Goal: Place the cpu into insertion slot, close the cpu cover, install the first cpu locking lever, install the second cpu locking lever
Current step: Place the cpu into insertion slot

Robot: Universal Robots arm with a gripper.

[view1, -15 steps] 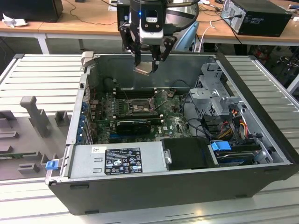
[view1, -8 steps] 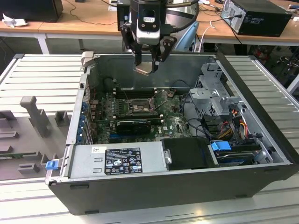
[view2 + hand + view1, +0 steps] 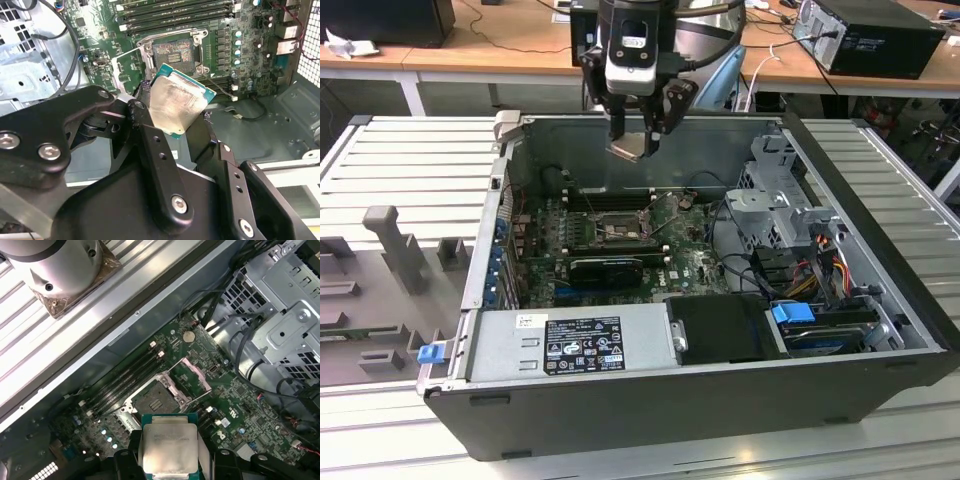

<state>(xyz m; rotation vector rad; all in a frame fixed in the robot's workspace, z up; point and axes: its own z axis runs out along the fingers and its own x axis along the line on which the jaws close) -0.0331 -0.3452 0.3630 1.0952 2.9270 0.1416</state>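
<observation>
My gripper (image 3: 638,138) hangs high over the open computer case, shut on the cpu (image 3: 630,147). In both wrist views the cpu (image 3: 177,102) (image 3: 170,447) shows its silver-grey top and teal edge, tilted, pinched between the black fingers (image 3: 145,132). Below it on the green board lies the insertion slot (image 3: 620,228) (image 3: 172,50) (image 3: 155,400), open and dark. The cpu cover (image 3: 195,374) (image 3: 125,70) stands flipped up beside the slot. The cpu is well above the slot and touches nothing else.
Long black memory slots (image 3: 610,198) run behind the slot, and a black graphics card (image 3: 605,268) lies in front. A power supply (image 3: 570,345) fills the case front, with a drive cage (image 3: 775,215) and cables at the exterior view's right. Grey fixtures (image 3: 395,245) stand outside, left.
</observation>
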